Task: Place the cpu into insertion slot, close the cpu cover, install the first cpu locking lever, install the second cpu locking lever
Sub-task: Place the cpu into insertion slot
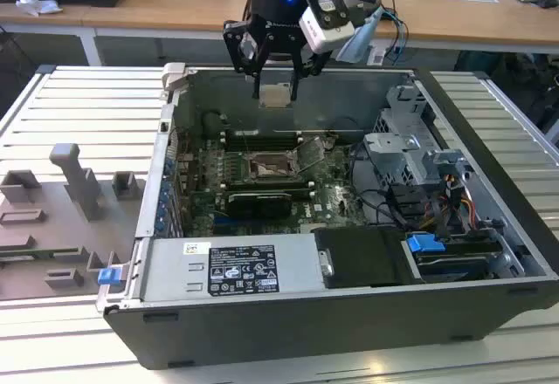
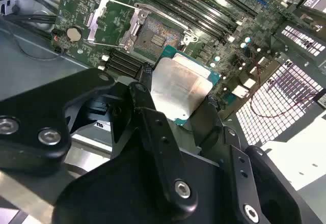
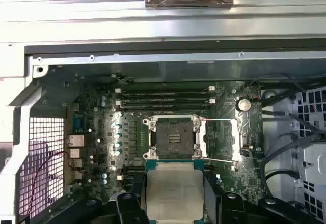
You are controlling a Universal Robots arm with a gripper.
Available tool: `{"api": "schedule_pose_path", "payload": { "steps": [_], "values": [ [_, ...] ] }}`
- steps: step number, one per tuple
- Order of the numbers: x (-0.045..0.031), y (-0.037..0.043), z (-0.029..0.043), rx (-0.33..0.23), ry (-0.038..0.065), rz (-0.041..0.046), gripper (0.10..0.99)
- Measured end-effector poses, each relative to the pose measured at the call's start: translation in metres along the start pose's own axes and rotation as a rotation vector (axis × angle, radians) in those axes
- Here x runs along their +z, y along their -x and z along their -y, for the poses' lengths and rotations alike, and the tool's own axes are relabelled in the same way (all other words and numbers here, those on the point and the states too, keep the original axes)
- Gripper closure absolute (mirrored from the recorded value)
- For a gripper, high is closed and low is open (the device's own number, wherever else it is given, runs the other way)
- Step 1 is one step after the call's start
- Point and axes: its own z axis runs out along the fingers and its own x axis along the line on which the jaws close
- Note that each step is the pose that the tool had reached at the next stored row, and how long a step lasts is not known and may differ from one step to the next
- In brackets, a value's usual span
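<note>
**Gripper (image 1: 276,92) pinching the cpu (image 3: 174,191) by two opposite edges, raised well clear of the bare insertion slot (image 3: 173,137).**
The cpu looks light, stiff and thin, with a slick metal face and probably a fragile underside. An edge hold suits it, leaving the contact side untouched.

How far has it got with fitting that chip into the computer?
Done: the tool has the cpu gripped. In hand: the chip hangs above the board, not yet in the bare insertion slot. Left: the cpu cover is flipped open beside the slot, and both locking levers are unlatched.
</note>
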Motion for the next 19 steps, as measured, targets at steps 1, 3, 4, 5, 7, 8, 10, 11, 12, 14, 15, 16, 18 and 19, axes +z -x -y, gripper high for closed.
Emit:
{"api": "schedule_pose_path", "payload": {
  "steps": [1, 3, 4, 5, 7, 8, 10, 11, 12, 14, 15, 16, 18, 19],
  "values": [
    [0.0000, 0.0000, 0.0000, 0.000, 0.000, 0.0000, 0.545],
    [0.0000, 0.0000, 0.0000, 0.002, 0.000, 0.0002, 0.545],
    [0.0000, 0.0000, 0.0000, 0.004, 0.000, 0.0003, 0.545],
    [0.0000, 0.0001, 0.0000, 0.005, 0.000, 0.0005, 0.545],
    [0.0000, 0.0001, 0.0000, 0.021, 0.000, 0.0019, 0.545],
    [0.0001, 0.0000, 0.0000, 0.035, 0.001, 0.0031, 0.545],
    [0.0003, 0.0000, 0.0001, 0.064, 0.001, 0.0057, 0.545],
    [0.0003, 0.0000, 0.0001, 0.074, 0.001, 0.0066, 0.545],
    [0.0005, 0.0000, 0.0001, 0.090, 0.002, 0.0081, 0.545],
    [0.0006, 0.0000, 0.0001, 0.111, 0.002, 0.0099, 0.545],
    [0.0007, 0.0000, 0.0001, 0.122, 0.002, 0.0109, 0.545],
    [0.0007, 0.0000, 0.0001, 0.131, 0.002, 0.0117, 0.545],
    [0.0009, 0.0001, 0.0001, 0.160, 0.003, 0.0143, 0.545],
    [0.0010, 0.0001, 0.0001, 0.170, 0.003, 0.0153, 0.545]
  ]
}}
